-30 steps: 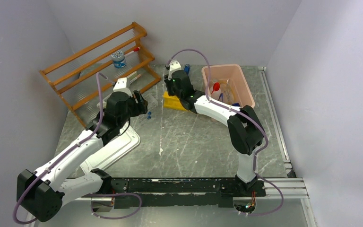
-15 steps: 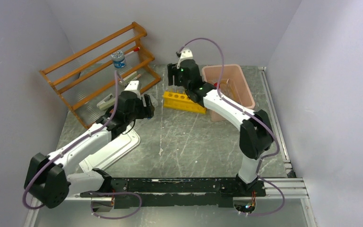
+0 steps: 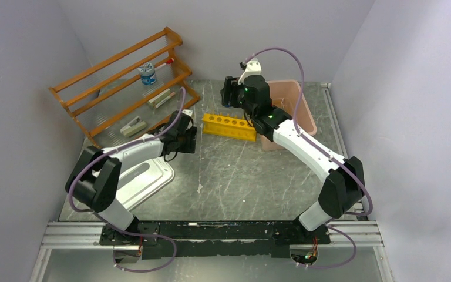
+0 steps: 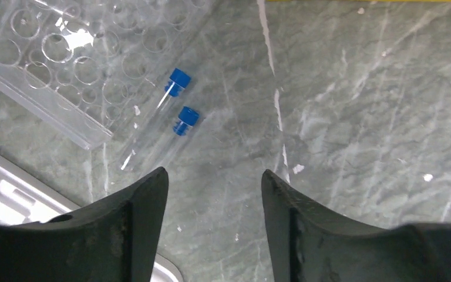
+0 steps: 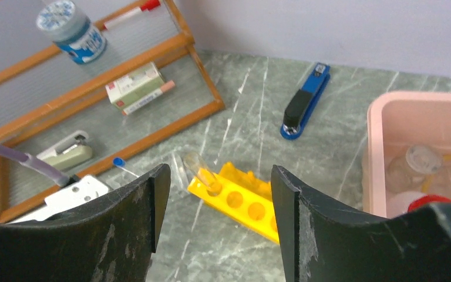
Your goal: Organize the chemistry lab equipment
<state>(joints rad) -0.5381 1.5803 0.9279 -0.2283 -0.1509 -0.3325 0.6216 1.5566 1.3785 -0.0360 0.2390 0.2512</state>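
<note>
**Change since the earlier frames.** The right gripper (image 3: 228,94) has risen off the near end of the yellow test-tube rack (image 3: 230,127) and drawn back toward the pink bin (image 3: 303,109). The rack now shows whole from above and has not shifted. The left arm has folded its elbow in. The left gripper (image 4: 213,174) now hangs just off the corner of the white tray (image 3: 152,183).

**Jaws.** Both pairs stand parted with nothing between them.

**Task items.**
- Two blue-capped clear tubes (image 4: 163,121) lie side by side on the marbled table (image 4: 364,117). They are beside a clear multi-well rack (image 4: 70,64) and ahead of the left fingers (image 4: 144,223).
- One clear tube (image 5: 201,171) leans in the end hole of the yellow rack.
- The red-capped squeeze bottle (image 5: 427,203) lies in the pink bin among other clear items.

**Other items.** A blue stapler (image 5: 304,103) lies on the table behind the yellow rack.

**Markings.**
- A jar (image 5: 75,29) on the wooden shelf (image 5: 197,54) carries a blue-and-white label, print too small to read.
- A small box (image 5: 136,88) on the shelf below carries a red mark, text illegible.
</note>
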